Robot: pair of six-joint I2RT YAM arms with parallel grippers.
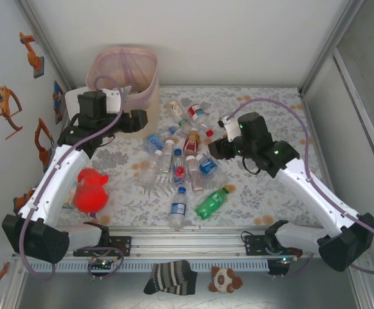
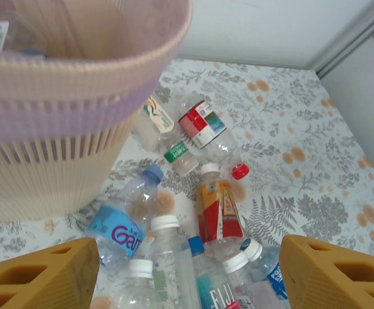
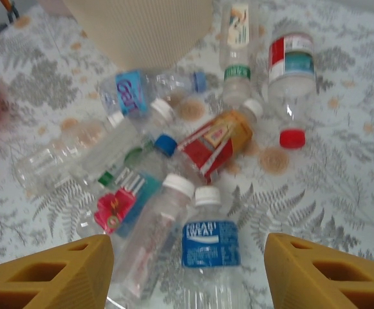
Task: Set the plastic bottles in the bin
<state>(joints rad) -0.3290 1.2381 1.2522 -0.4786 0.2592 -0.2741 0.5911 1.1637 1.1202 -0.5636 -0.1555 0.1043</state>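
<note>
My left end effector [image 2: 190, 270] hangs released, empty, beside the tall beige pink-lined bin [image 2: 77, 84]. The small clear plastic bottles [image 1: 180, 161] lie heaped rightward, under my right end effector [image 3: 190, 264], also released and nearer; a blue-labelled bottle [image 3: 209, 243] lies lengthwise ahead.

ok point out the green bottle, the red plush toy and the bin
green bottle [image 1: 211, 203], top view, middle of its body
red plush toy [image 1: 90, 191], top view, middle of its body
bin [image 2: 45, 167], left wrist view, ribbed side wall
</note>
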